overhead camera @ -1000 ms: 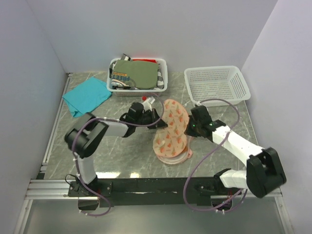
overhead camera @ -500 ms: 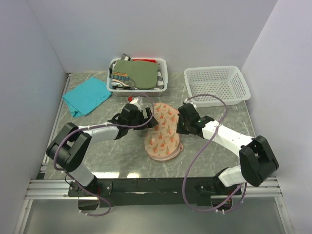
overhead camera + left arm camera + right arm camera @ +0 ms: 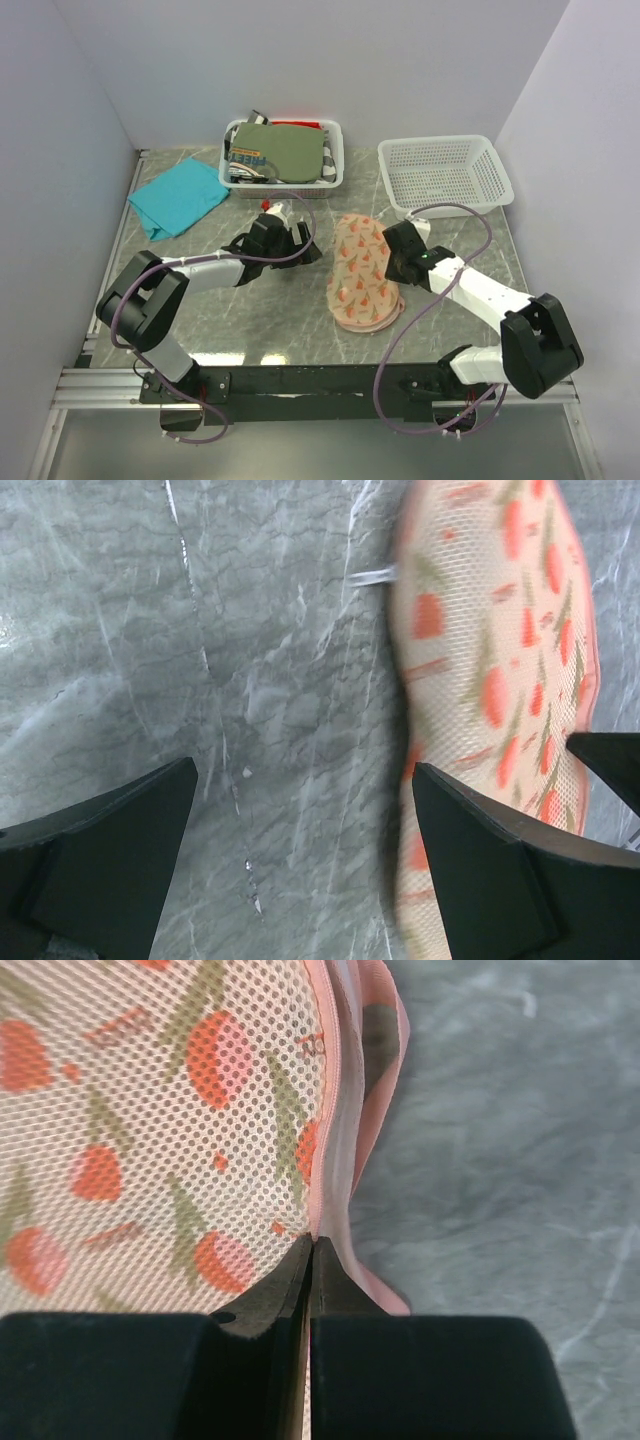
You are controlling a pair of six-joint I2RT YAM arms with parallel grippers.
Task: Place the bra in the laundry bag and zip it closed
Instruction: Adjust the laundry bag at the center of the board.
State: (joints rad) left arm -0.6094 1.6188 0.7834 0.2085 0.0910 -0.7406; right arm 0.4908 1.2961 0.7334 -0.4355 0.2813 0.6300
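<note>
1. Two tools flank the laundry bag point(image 3: 362, 275). The left tool point(image 3: 303, 770), at the bag's 9 o'clock, hangs with its jaws spread wide over the bare marble table point(image 3: 250, 310), gripping nothing.
2. The bag lies mid-table, its lobes running 12 to 6 o'clock.
3. The right tool point(image 3: 312, 1245), at the bag's 3 o'clock edge, is pinched together on the pink zipper seam.

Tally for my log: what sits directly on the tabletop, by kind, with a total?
white mesh baskets: 2
teal cloth: 1
laundry bag: 1
Total: 4
</note>
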